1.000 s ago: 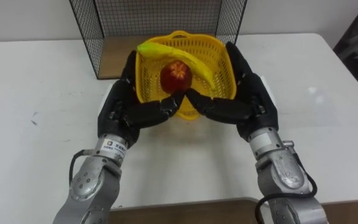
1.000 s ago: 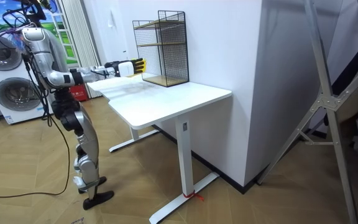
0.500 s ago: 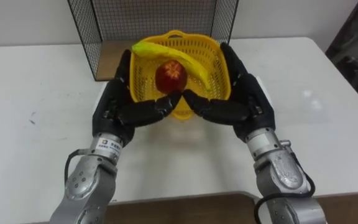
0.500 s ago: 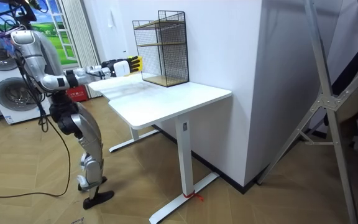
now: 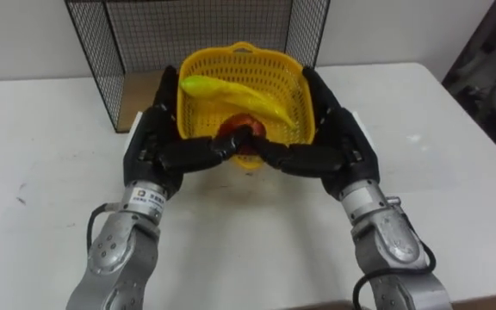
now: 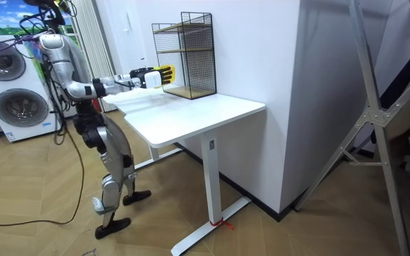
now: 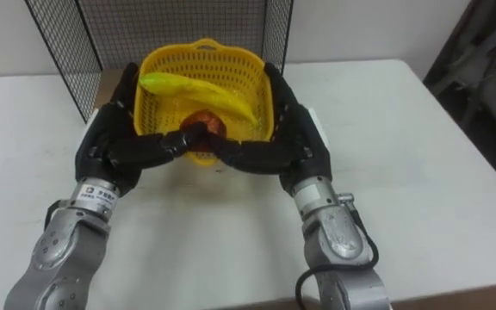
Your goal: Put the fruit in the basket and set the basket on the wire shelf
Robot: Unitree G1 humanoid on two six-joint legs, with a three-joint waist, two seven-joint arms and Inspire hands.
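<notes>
So the G1 has the yellow perforated plastic basket (image 5: 287, 82) clamped between both hands, seemingly a bit off the white worktop (image 5: 50, 172), right at the mouth of the black wire mesh shelf (image 5: 188, 30) at 12 o'clock. The left hand (image 5: 158, 142) is at the basket's 9 o'clock and the right hand (image 5: 338, 142) at 3. On each, the fingers (image 5: 165, 90) run up the side walls and the thumb wraps across the near wall at 6, so both are open, cupped around it. The long yellow banana (image 5: 231, 90) lies across the top, with the round red apple (image 5: 246, 129) underneath. The basket looks light, but thin plastic like that probably flexes if squeezed hard. The fruit is loose and the apple would roll, so a level, two-sided hold low on the walls seems like the way to go.
</notes>
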